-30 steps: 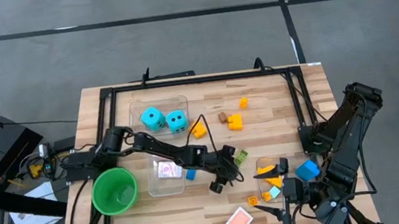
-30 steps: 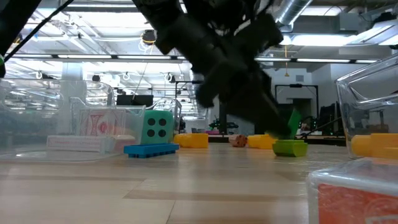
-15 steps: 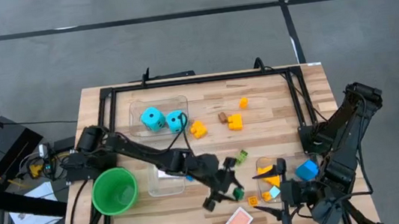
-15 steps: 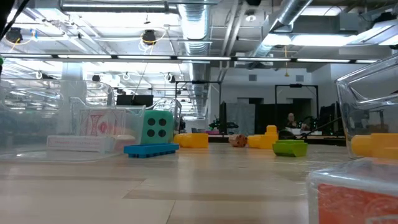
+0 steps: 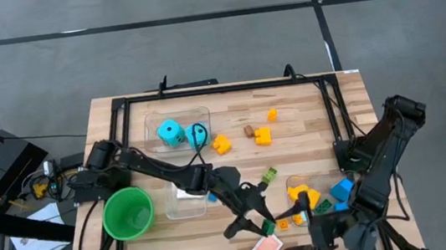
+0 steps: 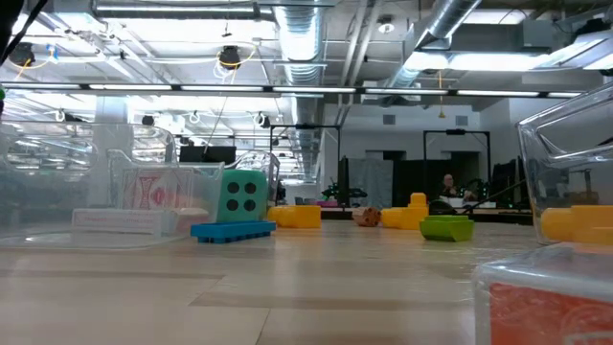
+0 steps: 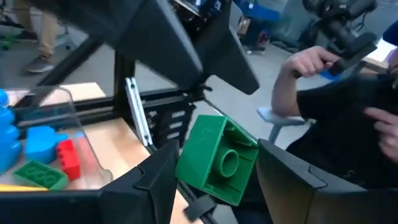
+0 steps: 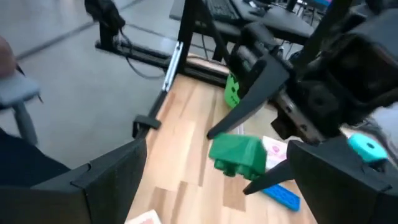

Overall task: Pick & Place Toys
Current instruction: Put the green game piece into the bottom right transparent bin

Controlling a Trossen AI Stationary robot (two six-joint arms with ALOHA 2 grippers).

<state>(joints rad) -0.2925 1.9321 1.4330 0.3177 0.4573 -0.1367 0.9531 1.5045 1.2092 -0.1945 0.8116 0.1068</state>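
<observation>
- Green brick [image 7: 219, 159]: clamped between the fingers of the left gripper [image 5: 261, 222], up off the bench, near the front edge and just behind the playing card [image 5: 267, 247]. Half a second ago it was held a little farther back.
- Right gripper [image 5: 311, 244]: jaws wide, holding nothing, at the front edge beside the card; it has shifted frontward since then.
- Bin [image 5: 323, 179] by the right edge: now shows a green brick [image 5: 322, 206] alongside yellow and blue ones.

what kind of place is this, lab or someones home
Most likely a robotics lab or workshop: bare ceiling ducts over a big open hall, a framed wooden table on concrete floor, and another workstation beyond.
</observation>
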